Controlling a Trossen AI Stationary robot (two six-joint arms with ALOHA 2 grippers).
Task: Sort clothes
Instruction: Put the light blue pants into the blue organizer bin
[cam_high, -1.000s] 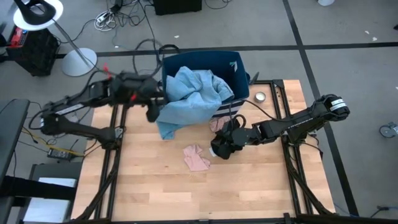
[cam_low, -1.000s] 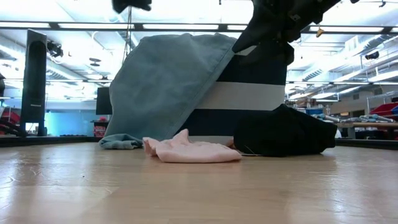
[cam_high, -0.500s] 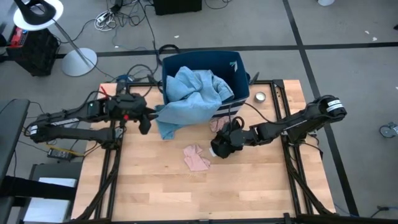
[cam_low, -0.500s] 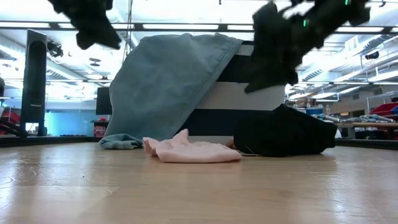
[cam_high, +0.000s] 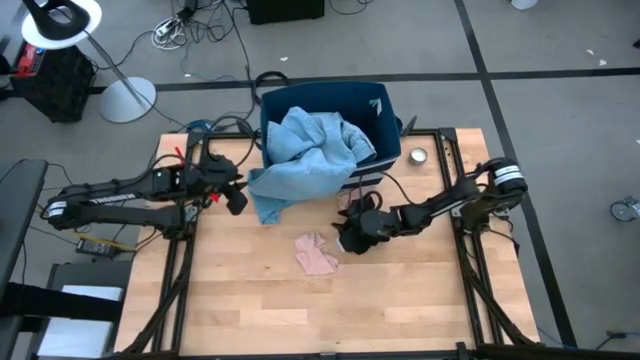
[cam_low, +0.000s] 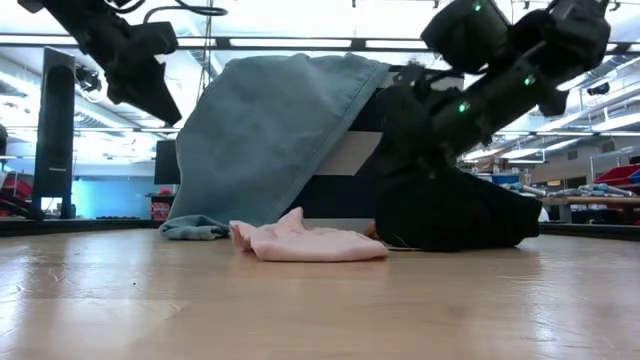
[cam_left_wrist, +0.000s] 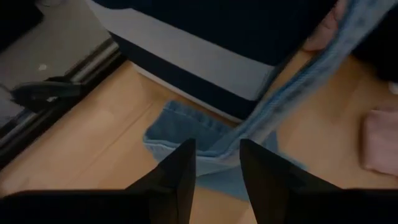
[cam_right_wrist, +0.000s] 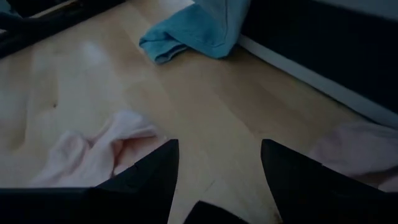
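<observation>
Light blue denim (cam_high: 305, 150) fills the navy bin (cam_high: 385, 110) and hangs over its front wall; the denim's lower end (cam_left_wrist: 186, 134) lies on the table. A pink garment (cam_high: 317, 253) lies flat on the wood, and a black garment (cam_low: 470, 215) lies to its right. A second pink piece (cam_right_wrist: 354, 149) lies by the bin's base. My left gripper (cam_high: 237, 200) is open and hovers left of the hanging denim, above its lower end. My right gripper (cam_high: 352, 230) is open and low over the black garment. My right gripper's open fingers (cam_right_wrist: 149, 180) come slanting down from the table's right at the black garment's left part. Dark cloth shows at the base of the gap between them. I cannot tell whether they touch it.
A small round metal object (cam_high: 418, 155) sits at the table's far right. Black frame rails (cam_high: 180, 250) run along both sides of the table. Bare wood (cam_high: 330, 310) fills the near half.
My left gripper has come down from high beside the bin and gone toward the table's left and near edges, to beside the hanging denim. My right gripper has come down to the black garment. The clothes have not moved.
</observation>
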